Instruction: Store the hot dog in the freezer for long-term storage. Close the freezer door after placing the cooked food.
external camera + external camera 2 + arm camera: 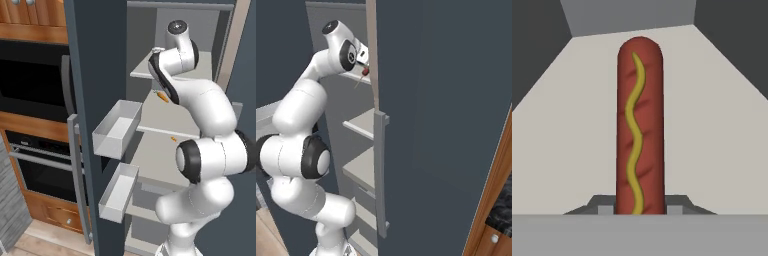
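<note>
In the hand view your gripper (pixel 640 210) is clamped on the hot dog (pixel 640 125), which stands up the centre of the frame with a yellow wavy line along it, over a pale shelf (pixel 712 140). In the right base view you see it as a small red bit (pixel 365 71) at upper centre, inside the freezer (pixel 351 125). In the left base view the freezer door (pixel 95 100) stands open at centre left, its grey bins (pixel 117 129) facing the shelves. An orange bit (pixel 163 96) lies on a shelf beside the arm.

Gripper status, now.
Gripper: shut on the hot dog, which points out over a pale freezer shelf.
</note>
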